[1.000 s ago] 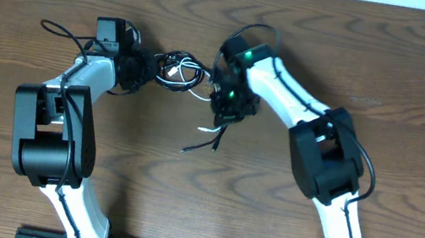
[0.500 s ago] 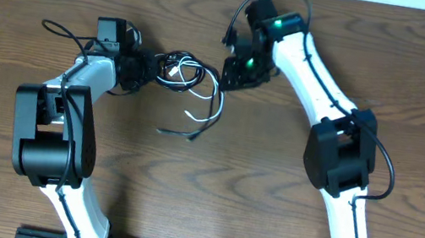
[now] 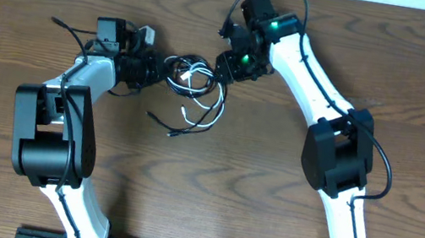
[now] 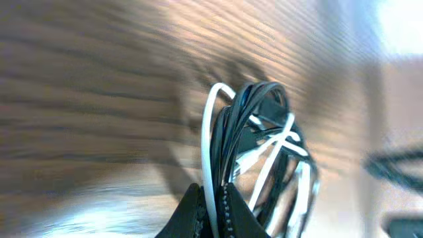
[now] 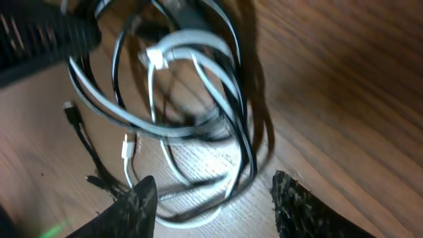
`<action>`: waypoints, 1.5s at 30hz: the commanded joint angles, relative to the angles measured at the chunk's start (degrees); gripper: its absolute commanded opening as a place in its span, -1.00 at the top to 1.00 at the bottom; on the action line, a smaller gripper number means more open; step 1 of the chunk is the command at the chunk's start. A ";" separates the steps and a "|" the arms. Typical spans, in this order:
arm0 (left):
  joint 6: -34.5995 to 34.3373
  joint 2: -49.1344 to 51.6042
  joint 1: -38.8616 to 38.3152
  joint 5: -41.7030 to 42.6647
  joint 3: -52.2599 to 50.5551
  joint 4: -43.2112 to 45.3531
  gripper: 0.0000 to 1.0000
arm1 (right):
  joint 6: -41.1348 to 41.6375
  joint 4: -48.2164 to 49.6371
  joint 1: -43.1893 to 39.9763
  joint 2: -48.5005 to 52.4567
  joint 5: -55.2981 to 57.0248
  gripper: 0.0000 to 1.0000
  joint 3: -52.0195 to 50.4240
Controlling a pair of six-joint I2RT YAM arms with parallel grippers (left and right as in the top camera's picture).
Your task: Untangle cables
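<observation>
The cables (image 3: 193, 82), a thin black one and a thinner white one, lie looped together between my two grippers. Their loose ends trail down to the table near the black plug (image 3: 170, 131). My left gripper (image 3: 150, 71) is shut on the left side of the tangle. In the left wrist view its fingertips (image 4: 192, 213) pinch a white strand, and the cable bundle (image 4: 258, 125) rises beyond them. My right gripper (image 3: 225, 68) hovers at the right edge of the tangle. Its jaws stand open (image 5: 215, 208) above the cable loops (image 5: 198, 99), holding nothing.
The wood table (image 3: 421, 101) runs to a pale back edge behind the arms. The arms' own thick black wires (image 3: 64, 27) arc beside each wrist. The left gripper's dark body (image 5: 39, 33) shows at the top left of the right wrist view.
My right gripper has opened and let go of the cable ends, moving back up to the tangle. The freed ends have dropped and lie further left. The left grip holds.
</observation>
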 commanded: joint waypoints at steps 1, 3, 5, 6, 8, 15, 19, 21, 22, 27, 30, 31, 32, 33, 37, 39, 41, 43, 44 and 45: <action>12.20 -2.67 1.09 17.22 0.90 -0.17 0.85 | 3.28 1.55 -0.96 -0.07 -2.67 -0.04 -0.33; 13.92 -3.13 1.68 21.90 0.90 -0.15 0.85 | 3.17 1.99 -2.05 -0.07 -9.99 -0.04 -0.33; 15.74 -3.26 2.38 26.32 0.90 -0.15 0.85 | 1.66 2.12 -3.39 -0.07 -17.64 -0.04 -0.33; 16.41 -3.26 2.71 28.17 0.90 -0.15 0.85 | 1.40 2.10 -3.93 -0.07 -20.13 -0.04 -0.33; 17.27 -3.26 3.34 30.82 0.90 -0.13 0.85 | 1.29 2.08 -5.55 -0.07 -26.51 -0.07 -0.33; 17.27 -3.26 3.52 31.36 0.90 -0.13 0.85 | 4.39 2.10 -7.39 -0.07 -32.63 0.18 -0.33; 17.27 -3.26 3.52 31.36 0.90 -0.13 0.85 | 5.07 2.01 -6.16 -0.04 -27.17 0.46 -0.37; 17.27 -3.26 3.52 31.36 0.90 -0.13 0.85 | 6.43 2.10 -4.52 -0.04 -23.93 0.46 -0.39; 17.27 -3.26 3.52 31.34 0.90 -0.13 0.85 | 7.39 2.10 -3.89 -0.04 -22.10 0.46 -0.39; 17.25 -3.26 3.50 31.36 0.90 -0.13 0.85 | 13.03 2.29 -0.26 -0.04 -11.28 0.39 -0.39; 17.25 -3.26 3.50 31.36 0.90 -0.13 0.85 | 14.75 2.78 1.44 -0.04 -7.96 0.38 -0.39; 17.25 -3.26 3.50 31.36 0.90 -0.13 0.85 | 15.76 3.04 2.05 -0.04 -6.32 0.38 -0.39; 17.25 -3.26 3.50 31.36 0.90 -0.13 0.85 | 16.81 3.23 2.60 -0.04 -4.59 0.40 -0.39; 17.25 -3.26 3.50 31.36 0.90 -0.13 0.85 | 17.99 3.48 3.10 -0.04 -2.58 0.42 -0.39; 17.22 -3.26 3.50 31.36 0.90 -0.15 0.85 | 21.00 4.24 5.01 -0.04 2.51 0.44 -0.39; 17.22 -3.26 3.39 31.36 0.90 -0.13 0.85 | 21.29 5.01 5.73 -0.04 2.75 0.46 -0.39; 17.22 -3.26 3.10 31.36 0.90 -0.13 0.85 | 21.38 5.97 6.23 -0.04 2.78 0.48 -0.39; 17.22 -3.26 2.64 31.36 0.90 -0.13 0.85 | 22.29 6.86 6.62 -0.04 3.56 0.49 -0.39; 17.22 -3.26 2.27 31.36 0.90 -0.11 0.85 | 23.52 7.10 6.84 -0.04 4.98 0.51 -0.39; 17.22 -3.26 2.10 31.36 0.90 -0.11 0.85 | 24.17 7.08 6.95 -0.04 5.66 0.52 -0.39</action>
